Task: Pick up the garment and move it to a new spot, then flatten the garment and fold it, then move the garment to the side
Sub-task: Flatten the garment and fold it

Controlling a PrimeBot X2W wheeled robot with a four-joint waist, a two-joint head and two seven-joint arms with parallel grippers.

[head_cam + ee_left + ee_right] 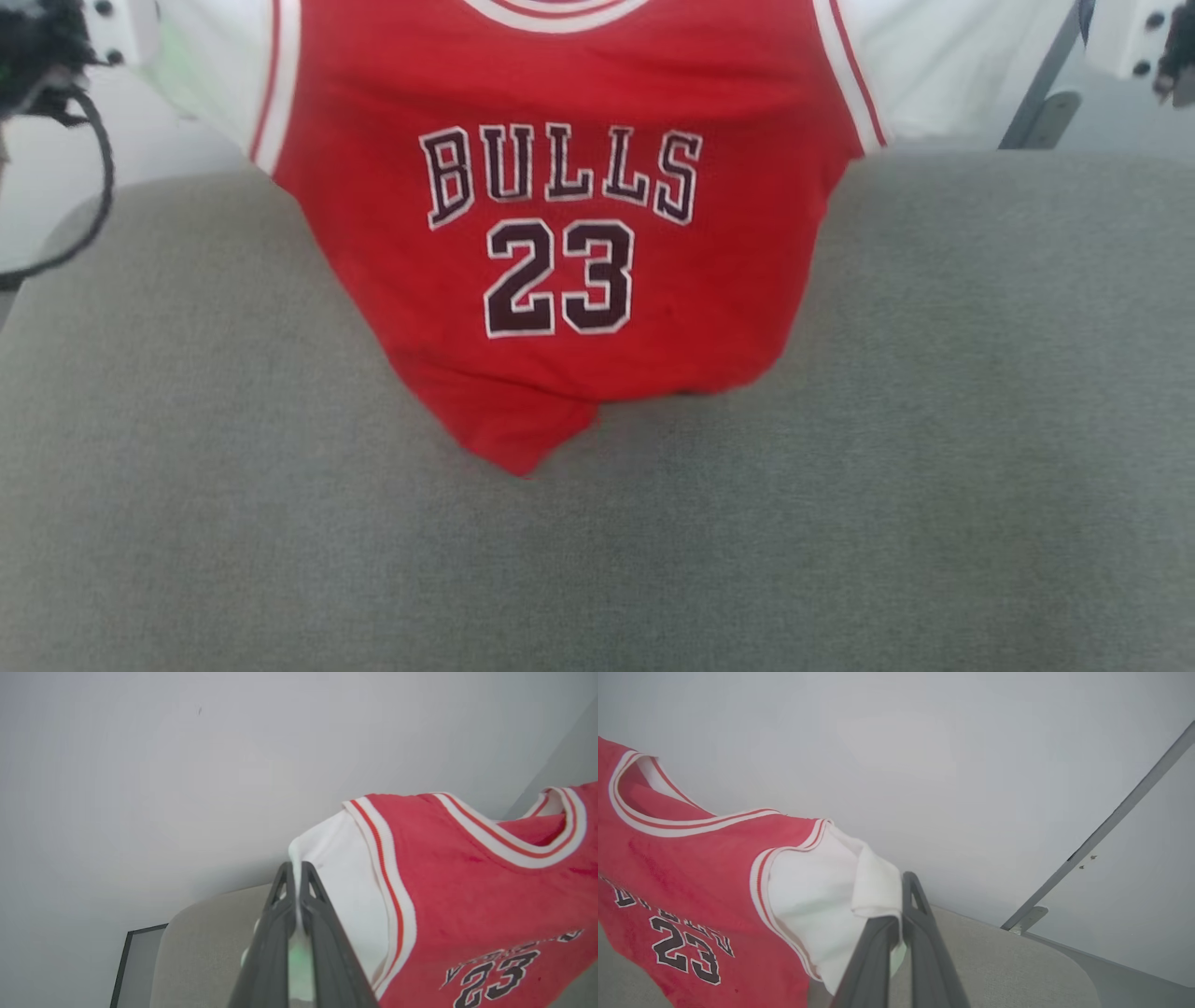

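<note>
Left wrist view: left tool (295, 867) grips garment (467, 896).

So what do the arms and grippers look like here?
Left gripper and right gripper: two long dark grey tapered fingers each, triangular cut-outs near the tips. Head view: white left wrist housing and right wrist housing with black screw heads; looped black cable by the left.

**Soft, even light with slight blur**

Bright, diffuse light throughout. The head view is mildly soft. The shirt (560, 280) drops no distinct dark shadow on the table (280, 523) under its 6 o'clock hem. Wrist views look washed, with paler reds, and are softest at 6 o'clock.
</note>
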